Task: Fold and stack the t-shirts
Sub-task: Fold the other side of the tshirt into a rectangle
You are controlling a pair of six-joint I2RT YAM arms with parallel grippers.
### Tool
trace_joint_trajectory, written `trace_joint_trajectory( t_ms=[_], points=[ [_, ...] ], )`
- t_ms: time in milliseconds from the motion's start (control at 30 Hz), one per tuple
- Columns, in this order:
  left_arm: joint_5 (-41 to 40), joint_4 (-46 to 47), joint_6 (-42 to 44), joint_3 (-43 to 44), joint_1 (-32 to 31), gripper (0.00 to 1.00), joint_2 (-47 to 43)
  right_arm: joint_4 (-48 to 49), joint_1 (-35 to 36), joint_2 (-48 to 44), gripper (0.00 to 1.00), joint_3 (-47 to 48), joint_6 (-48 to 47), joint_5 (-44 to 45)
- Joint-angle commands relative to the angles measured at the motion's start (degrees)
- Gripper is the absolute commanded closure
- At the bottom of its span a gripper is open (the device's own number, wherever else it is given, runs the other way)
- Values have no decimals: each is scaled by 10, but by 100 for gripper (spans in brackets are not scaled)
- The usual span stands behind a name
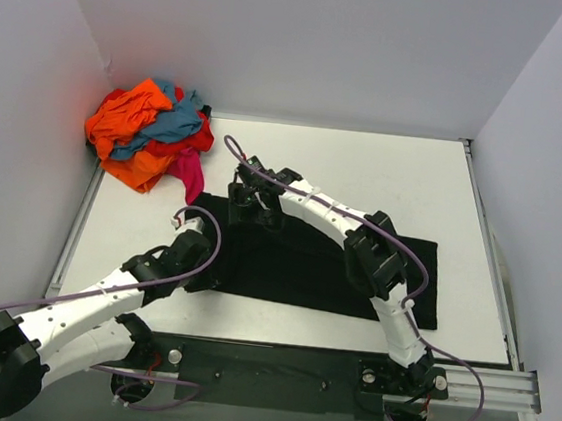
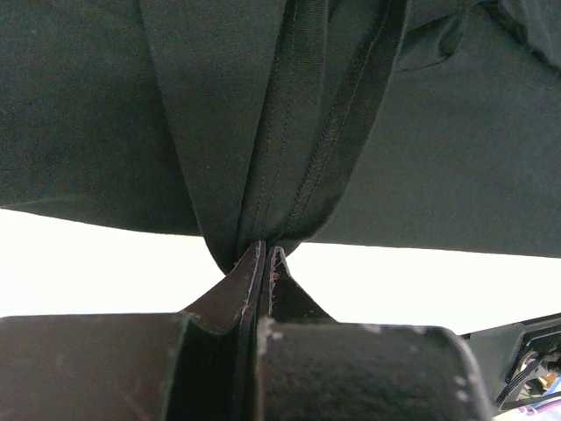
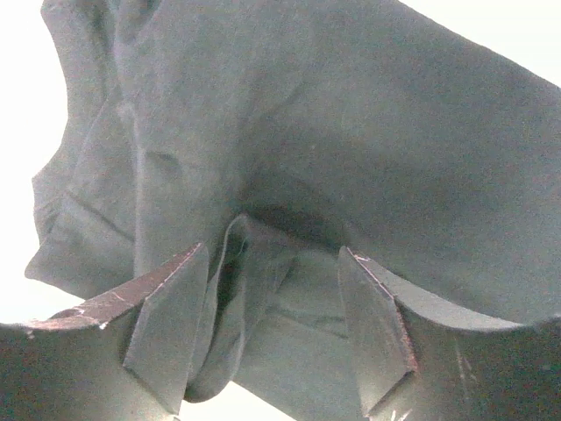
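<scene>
A: Status?
B: Black t-shirt (image 1: 325, 266) lies flat on the table (image 1: 396, 172). Left gripper (image 2: 266, 250) is clamped on its hem seam. Right gripper (image 3: 272, 254) has jaws apart with a cloth fold between them, maybe brushing one pad, hard to tell.
A: Risk?
B: If I close now I could pinch extra layers and the fold drags crooked. Coloured t-shirts (image 1: 153, 132) are heaped in the far-left corner.

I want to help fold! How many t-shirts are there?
5: a black t-shirt spread mid-table; orange, teal-blue, red and magenta ones heaped in the far-left corner. More may hide underneath.
</scene>
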Motion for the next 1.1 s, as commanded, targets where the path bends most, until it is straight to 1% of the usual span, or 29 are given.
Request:
trace_joint_trajectory(
  t_ms=[0,100,133,167,200,233,267,300,333,367,467,700,933,1067],
  points=[
    [-4,-8,-2,-8,-3,100,-16,-75,10,25,47,61,-31,62],
    [-5,-7,-2,-10,-4,100,-20,-81,14,38,53,67,-37,75],
    [-5,-7,-2,-11,-5,100,-21,-82,15,43,58,70,-40,75],
    [-4,-6,-2,-12,-4,100,-21,-83,16,45,60,71,-42,76],
    [-4,-6,-3,-12,-4,100,-21,-86,17,45,67,73,-42,76],
    [-4,-6,-3,-13,-4,100,-21,-86,18,44,71,71,-43,76],
    [-6,-6,-3,-14,-4,100,-21,-86,19,38,80,66,-44,76],
    [-6,-5,-3,-12,-5,100,-22,-87,20,31,84,58,-46,77],
    [-7,-5,-3,-12,-5,100,-20,-85,21,23,90,53,-51,76],
    [-8,-5,-2,-11,-5,100,-20,-86,22,17,100,44,-56,76],
    [-5,-4,-2,-12,-4,100,-18,-80,24,-17,100,11,-58,73],
    [-4,-4,-2,-15,-6,100,-14,-50,21,-115,100,-123,-42,90],
    [-7,-21,0,-11,-6,100,-18,-27,20,-176,100,-243,-8,100],
    [1,-24,0,-15,-6,100,-23,-13,18,-197,94,-301,21,100]
  ],
)
